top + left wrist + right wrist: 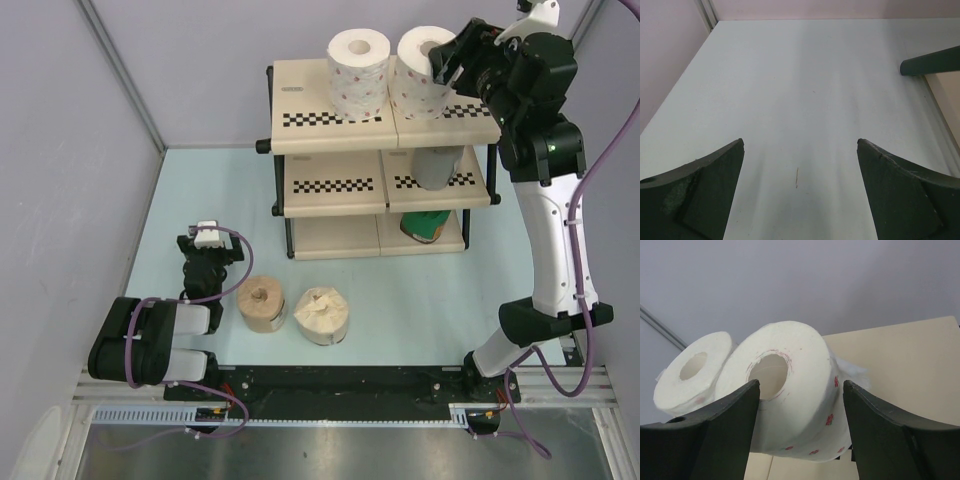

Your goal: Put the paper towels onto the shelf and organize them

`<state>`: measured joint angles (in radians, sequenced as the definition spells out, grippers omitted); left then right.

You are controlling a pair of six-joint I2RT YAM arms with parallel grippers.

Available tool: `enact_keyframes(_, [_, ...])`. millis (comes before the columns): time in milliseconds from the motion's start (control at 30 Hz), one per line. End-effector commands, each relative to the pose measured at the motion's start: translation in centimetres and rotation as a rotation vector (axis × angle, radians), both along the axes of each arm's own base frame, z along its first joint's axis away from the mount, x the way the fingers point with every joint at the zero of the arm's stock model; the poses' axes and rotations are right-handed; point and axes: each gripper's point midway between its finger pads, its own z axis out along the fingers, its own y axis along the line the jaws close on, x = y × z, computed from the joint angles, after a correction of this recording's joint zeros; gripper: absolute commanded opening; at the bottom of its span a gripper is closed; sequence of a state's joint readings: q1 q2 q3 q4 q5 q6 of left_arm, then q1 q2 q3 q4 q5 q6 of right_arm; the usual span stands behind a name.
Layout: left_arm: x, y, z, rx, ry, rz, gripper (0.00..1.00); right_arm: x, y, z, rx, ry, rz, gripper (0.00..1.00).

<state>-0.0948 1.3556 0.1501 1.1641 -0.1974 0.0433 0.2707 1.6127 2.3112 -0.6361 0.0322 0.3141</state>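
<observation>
My left tool point(800, 142) sits wide open, low over the surface point(805, 75). My right tool point(801, 382) straddles a red-dotted roll point(805, 410) on the top tier of the shelf point(310, 125), right beside its twin point(690, 375); can't tell if it's actually squeezing.

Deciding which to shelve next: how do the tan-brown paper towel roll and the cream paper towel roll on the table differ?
The tan-brown paper towel roll is darker than the cream paper towel roll. The tan-brown one looks smooth; the cream one is rumpled on top. The tan-brown one lies nearer the left gripper than the cream one. Both stand on end, side by side on the table, not yet on the shelf.
</observation>
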Motion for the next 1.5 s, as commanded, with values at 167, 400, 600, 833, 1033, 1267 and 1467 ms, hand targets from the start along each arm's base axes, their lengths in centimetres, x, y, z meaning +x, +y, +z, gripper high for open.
enact_keyframes(167, [0.5, -0.3, 1.8, -0.012, -0.063, -0.017, 1.0, 0.8, 0.6, 0.3, 0.016, -0.028, 0.021, 0.72])
enact_keyframes(400, [0.5, -0.2, 1.9, -0.013, -0.065, -0.015, 1.0, 0.0, 1.1, 2.1, 0.027, -0.114, 0.062, 0.73])
enact_keyframes(600, [0.5, -0.3, 1.9, -0.013, -0.066, -0.017, 1.0, -2.0, 0.3, 4.5, 0.013, -0.248, 0.054, 0.74])
enact_keyframes(833, [0.5, -0.3, 1.9, -0.011, -0.065, -0.017, 1.0, -5.5, -1.4, 7.2, 0.019, -0.374, 0.011, 0.75])
enact_keyframes(1033, [0.5, -0.3, 1.9, -0.011, -0.065, -0.017, 1.0, -7.7, -2.6, 8.1, 0.016, -0.408, -0.029, 0.75])
enact_keyframes(1267, [0.5, -0.3, 1.9, -0.013, -0.066, -0.017, 1.0, -10.4, -0.6, 7.9, 0.015, -0.414, 0.109, 0.75])
enact_keyframes(1467, [0.5, -0.3, 1.9, -0.013, -0.066, -0.017, 1.0, -12.3, 4.7, 7.2, -0.011, -0.41, 0.248, 0.76])
